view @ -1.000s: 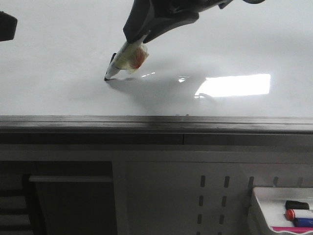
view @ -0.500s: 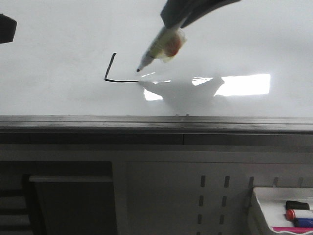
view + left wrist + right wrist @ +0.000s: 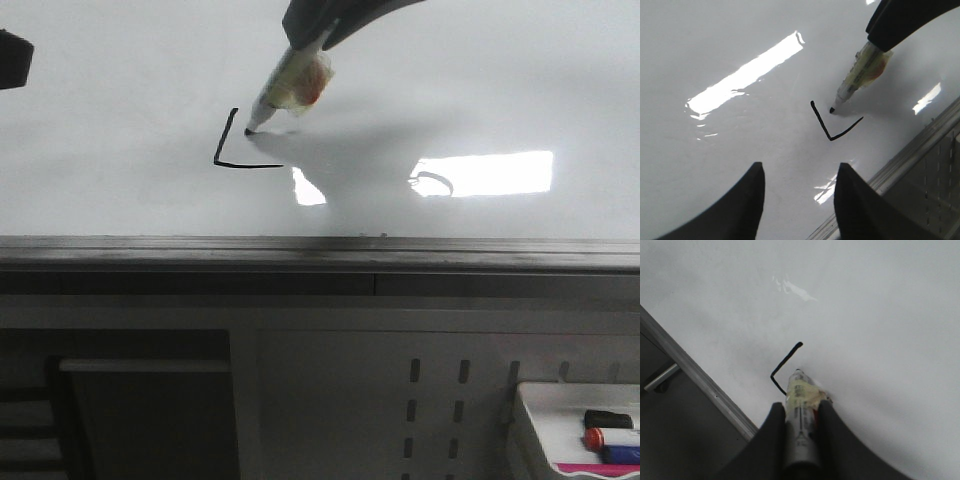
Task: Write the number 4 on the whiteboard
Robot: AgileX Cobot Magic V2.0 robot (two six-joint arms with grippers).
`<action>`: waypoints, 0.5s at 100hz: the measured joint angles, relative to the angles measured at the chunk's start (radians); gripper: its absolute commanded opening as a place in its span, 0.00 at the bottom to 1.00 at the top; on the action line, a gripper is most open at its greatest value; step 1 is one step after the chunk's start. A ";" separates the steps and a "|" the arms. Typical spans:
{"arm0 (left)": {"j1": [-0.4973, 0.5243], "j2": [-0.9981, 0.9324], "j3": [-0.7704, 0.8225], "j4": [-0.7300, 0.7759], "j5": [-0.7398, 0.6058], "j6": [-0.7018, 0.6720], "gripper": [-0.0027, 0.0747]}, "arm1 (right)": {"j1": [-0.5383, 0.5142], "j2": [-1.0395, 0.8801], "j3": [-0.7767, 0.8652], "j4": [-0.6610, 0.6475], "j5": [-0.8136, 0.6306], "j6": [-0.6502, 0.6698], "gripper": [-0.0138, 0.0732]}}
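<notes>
My right gripper [image 3: 305, 35] reached down from above, fingers clamped on the marker [image 3: 285, 88], tilting its tip onto the whiteboard [image 3: 120, 90] just beside the unfinished number 4 [image 3: 232, 150]. My left gripper [image 3: 799, 200] hovered apart over the board, fingers spread, holding nothing.

The front camera looked forward and low across the whiteboard [image 3: 120, 90], its grey rail nearest. The left wrist camera viewed the board obliquely from close above; the right wrist camera looked down its marker [image 3: 800, 420], closer still. All three shared the drawn strokes [image 3: 228, 150].
</notes>
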 measured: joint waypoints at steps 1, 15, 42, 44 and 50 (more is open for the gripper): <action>0.000 0.000 0.000 0.000 0.002 0.000 0.43 | 0.000 0.000 0.000 0.000 0.000 0.000 0.08; 0.000 0.000 0.000 0.000 0.002 0.000 0.43 | 0.009 0.000 0.042 0.018 0.021 0.000 0.08; 0.000 0.000 0.000 0.011 0.010 0.000 0.43 | 0.061 -0.004 0.102 0.027 0.032 0.000 0.08; 0.000 0.000 0.000 0.016 0.010 0.000 0.43 | 0.064 -0.006 0.102 0.025 0.035 0.000 0.08; -0.006 0.000 0.000 0.034 0.010 0.000 0.43 | 0.080 -0.017 0.102 0.021 0.048 0.000 0.08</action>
